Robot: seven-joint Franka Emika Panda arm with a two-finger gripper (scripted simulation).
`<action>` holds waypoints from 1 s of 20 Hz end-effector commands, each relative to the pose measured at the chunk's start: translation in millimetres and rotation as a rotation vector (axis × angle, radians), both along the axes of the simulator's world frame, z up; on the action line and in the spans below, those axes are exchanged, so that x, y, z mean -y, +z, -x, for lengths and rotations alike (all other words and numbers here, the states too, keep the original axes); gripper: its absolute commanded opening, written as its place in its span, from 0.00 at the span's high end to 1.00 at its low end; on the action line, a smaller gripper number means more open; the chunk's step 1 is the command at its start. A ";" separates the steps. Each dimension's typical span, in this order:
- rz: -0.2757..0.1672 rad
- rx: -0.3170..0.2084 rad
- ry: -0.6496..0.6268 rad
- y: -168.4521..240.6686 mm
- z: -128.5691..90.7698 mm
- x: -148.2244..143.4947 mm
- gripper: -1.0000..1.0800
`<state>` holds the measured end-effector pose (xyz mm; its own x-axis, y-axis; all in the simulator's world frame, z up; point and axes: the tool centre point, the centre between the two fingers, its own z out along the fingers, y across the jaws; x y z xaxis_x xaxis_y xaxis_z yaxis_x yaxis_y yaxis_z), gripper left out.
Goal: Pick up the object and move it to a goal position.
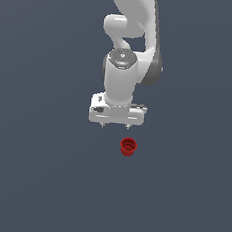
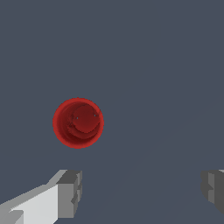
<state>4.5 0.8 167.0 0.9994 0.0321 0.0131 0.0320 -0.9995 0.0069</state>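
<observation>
- Where the exterior view looks at the scene from off the arm, the white arm (image 1: pixel 130 44) comes down from the top centre of the frame and ends in the gripper (image 1: pixel 115 126), which points straight down just above the frame's middle.
- Its two short fingertips (image 1: pixel 103 124) show as small nubs under the white gripper body, set far apart, with nothing between them: the gripper is spread wide and carries nothing.
- Just below the gripper and slightly toward the exterior view's right sits the small red cup (image 1: pixel 128 146), near the centre of the frame, apart from the fingertips and untouched.
- Around it lies a plain dark grey-blue ground (image 1: pixel 36 180); this view shows the cup's tapered outside and ridged rim, and the lower part of the arm, which the wrist view cannot give.
- Seen from the wrist view, the red cup (image 2: pixel 78 123) lies left of centre in the frame, viewed from straight above, so its round rim and darker hollow inside are plain, which the exterior view barely shows.
- Two grey finger pads (image 2: pixel 70 194) stand at the lower left and lower right edges of the frame, far apart, confirming the wide opening of the gripper (image 2: pixel 142 191).
- The cup is not between the pads; it sits clear of both, beyond the lower-left one, on the same flat grey ground (image 2: pixel 166 65).
</observation>
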 end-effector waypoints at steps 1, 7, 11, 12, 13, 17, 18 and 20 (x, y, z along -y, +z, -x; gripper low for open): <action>0.000 0.000 0.000 0.0 0.0 0.0 0.04; -0.005 0.008 0.016 0.4 -4.1 -1.4 0.04; -0.009 0.014 0.023 1.4 -6.9 -1.7 0.04; -0.010 0.014 0.023 1.6 -7.1 -1.8 0.04; -0.010 0.014 0.021 1.7 -6.9 -1.5 0.04; -0.008 0.012 0.035 -0.5 -7.5 -3.4 0.04; -0.008 0.012 0.044 -1.6 -8.1 -4.5 0.04; -0.007 0.010 0.066 -4.8 -9.5 -7.5 0.04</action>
